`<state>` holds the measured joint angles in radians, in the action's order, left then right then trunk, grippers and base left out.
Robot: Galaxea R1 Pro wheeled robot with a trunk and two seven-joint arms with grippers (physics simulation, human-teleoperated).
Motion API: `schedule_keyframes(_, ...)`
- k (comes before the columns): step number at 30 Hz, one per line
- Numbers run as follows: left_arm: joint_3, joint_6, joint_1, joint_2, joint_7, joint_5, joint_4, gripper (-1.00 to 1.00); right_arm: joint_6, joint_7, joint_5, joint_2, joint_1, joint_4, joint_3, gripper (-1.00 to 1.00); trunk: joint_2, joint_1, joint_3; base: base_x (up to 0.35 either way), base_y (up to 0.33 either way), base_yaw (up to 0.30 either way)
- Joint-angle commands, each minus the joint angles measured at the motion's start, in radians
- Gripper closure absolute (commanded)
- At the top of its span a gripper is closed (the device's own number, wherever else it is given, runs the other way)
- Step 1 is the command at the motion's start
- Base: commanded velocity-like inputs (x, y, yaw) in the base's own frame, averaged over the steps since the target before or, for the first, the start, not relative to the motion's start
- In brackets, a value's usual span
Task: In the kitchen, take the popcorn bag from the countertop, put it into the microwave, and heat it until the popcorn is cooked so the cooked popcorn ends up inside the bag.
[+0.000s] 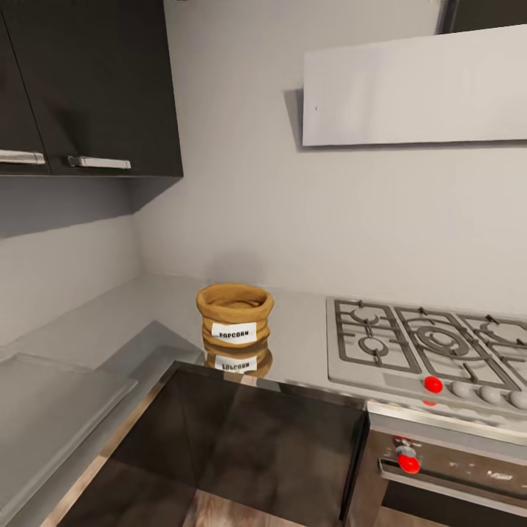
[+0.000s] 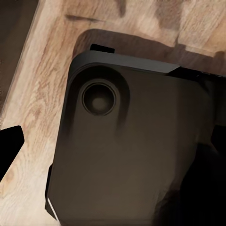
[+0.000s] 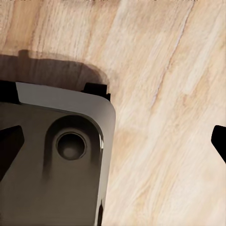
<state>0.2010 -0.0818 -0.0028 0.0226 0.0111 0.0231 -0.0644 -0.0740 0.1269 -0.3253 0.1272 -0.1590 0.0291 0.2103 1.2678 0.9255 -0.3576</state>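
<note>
popcorn bag (image 1: 234,316) upright on countertop (image 1: 161,307) | wrist views face plank floor (image 3: 165,94)

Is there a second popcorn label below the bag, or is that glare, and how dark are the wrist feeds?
Head view: the lower label is a mirror reflection of the popcorn bag in the glossy countertop, not a second bag. Left wrist view: dim, heavy shadow over the robot's base. Right wrist view: bright wood floor with one hard-edged shadow.
</note>
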Motion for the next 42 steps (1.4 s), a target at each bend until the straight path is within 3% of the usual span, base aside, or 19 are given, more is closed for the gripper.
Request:
schedule_keyframes(1, 0.003, -0.003, 0.0, 0.0, 0.001, 0.002, 0.0, -1.0, -0.006, 0.002, -0.008, 0.0, -0.001, 0.003, 0.008, -1.0, -0.007, -0.004, 0.002, 0.0, 0.0, 0.0)
schedule_keyframes(36, 0.002, -0.001, 0.0, 0.0, 0.001, 0.001, 0.0, -1.0, -0.003, 0.002, -0.009, -0.003, -0.001, 0.003, 0.008, -1.0, -0.252, -0.138, 0.112, 0.0, 0.0, 0.0)
schedule_keyframes(42, 0.004, -0.002, 0.0, -0.001, 0.001, 0.003, -0.001, -1.0, 0.008, 0.003, -0.005, -0.004, -0.001, 0.003, 0.009, -1.0, -0.252, -0.138, 0.112, 0.0, 0.0, 0.0)
